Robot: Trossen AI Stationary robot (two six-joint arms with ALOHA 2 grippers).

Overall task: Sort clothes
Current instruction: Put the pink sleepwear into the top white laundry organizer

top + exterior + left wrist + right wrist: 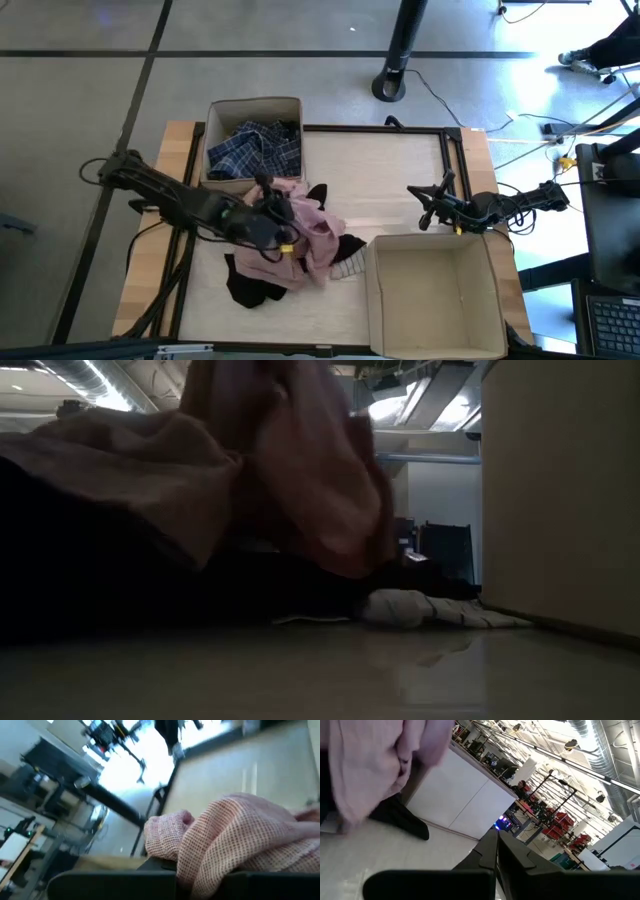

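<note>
Fingers of the left gripper (272, 226) pinch the pale pink waffle-knit garment (312, 228) over the tabletop's middle, where its trailing folds may drag the black striped clothes (262, 282) beneath; the right gripper (424, 207) waits, fingers pressed together.

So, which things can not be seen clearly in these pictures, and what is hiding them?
- Left gripper, high view: its fingers are buried in the pale pink garment, so the grasp is unclear.
- Black clothes, high view: partly under the pink garment; their number is unclear.
- Low view: dark fabric close to the camera blocks the left side.
- Plaid shirt in its box: anything beneath it is hidden.
- Right gripper: in plain view, nothing hiding it.
</note>
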